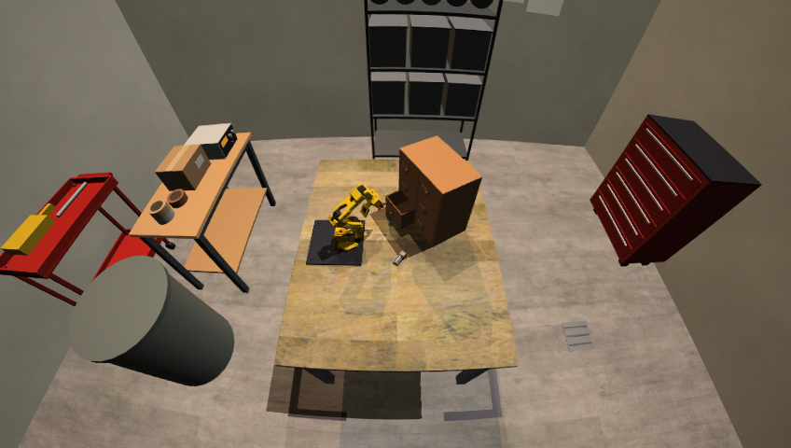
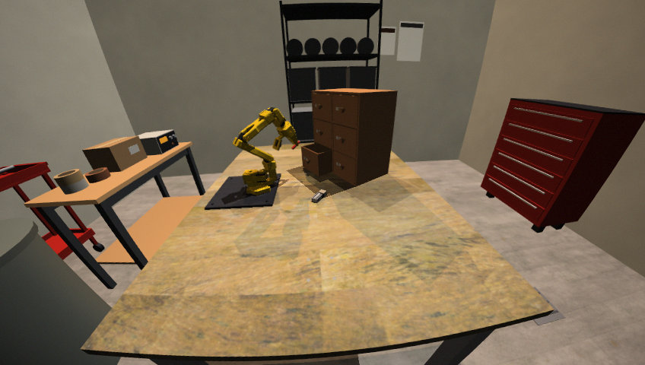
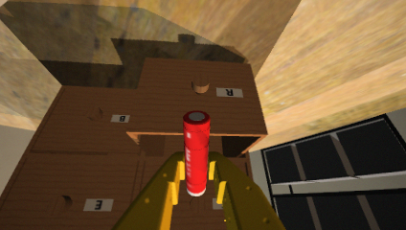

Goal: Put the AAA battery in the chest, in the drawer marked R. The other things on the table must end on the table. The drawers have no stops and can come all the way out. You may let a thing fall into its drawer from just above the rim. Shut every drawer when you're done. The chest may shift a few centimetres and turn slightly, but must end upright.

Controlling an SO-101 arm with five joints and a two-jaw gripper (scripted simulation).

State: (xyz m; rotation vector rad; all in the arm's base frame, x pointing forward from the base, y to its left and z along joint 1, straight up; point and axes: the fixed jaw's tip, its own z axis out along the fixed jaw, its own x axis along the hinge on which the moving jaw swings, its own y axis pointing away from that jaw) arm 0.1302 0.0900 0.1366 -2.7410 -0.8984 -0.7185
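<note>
In front of open drawer: tool clamps battery.

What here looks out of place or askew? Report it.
One chest drawer, bottom left, marked R, stands pulled out while the rest are shut. That fits the job: the end effector holds the red battery near it. A small grey item lies on the table. Nothing looks spilled or damaged.
</note>
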